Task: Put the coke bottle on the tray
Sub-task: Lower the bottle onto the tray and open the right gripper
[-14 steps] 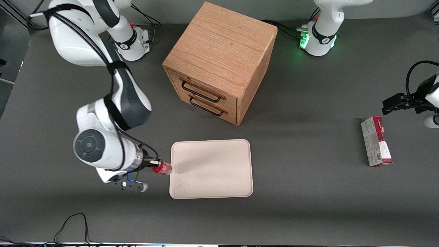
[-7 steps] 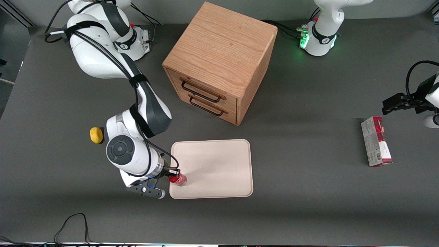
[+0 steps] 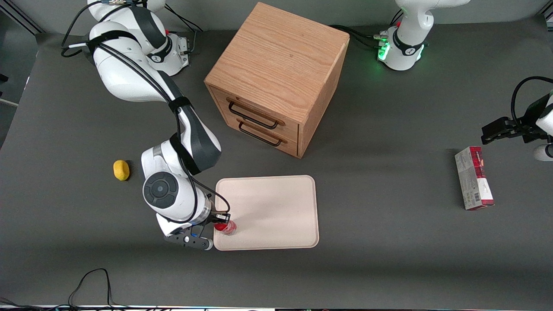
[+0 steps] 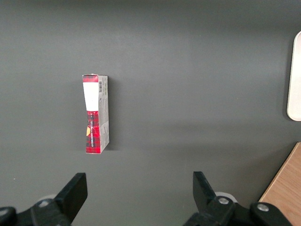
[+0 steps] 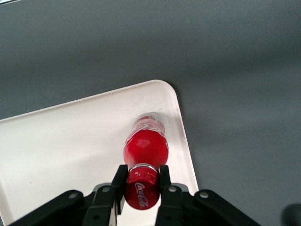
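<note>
Since half a second ago the gripper [image 3: 219, 221] has been creeping only slightly nearer the tray's [image 3: 276, 190] middle, and the bottle [image 3: 225, 226] is now hanging a touch farther in over the tray's corner toward the working arm's end and nearest the front camera. Going across the table from the working arm's end: a yellow lump [image 3: 121, 169] is lying well apart from the tray, the gripper is holding the bottle over the tray, a wooden cabinet [image 3: 276, 77] is standing farther from the front camera than the tray, and a red-and-white carton [image 3: 473, 178] is lying toward the parked arm's end. In the wrist view the fingers [image 5: 118, 181] are pinching the red cap [image 5: 141, 187], closed to just its width. Whether the bottle's [image 5: 145, 143] clear base is touching the tray [image 5: 66, 141] I cannot tell. It is sitting close to the rim, so a release here could be risky: a small, top-gripped bottle may topple and roll over the low edge. It is looking tiny, with a red label and a see-through bottom.
</note>
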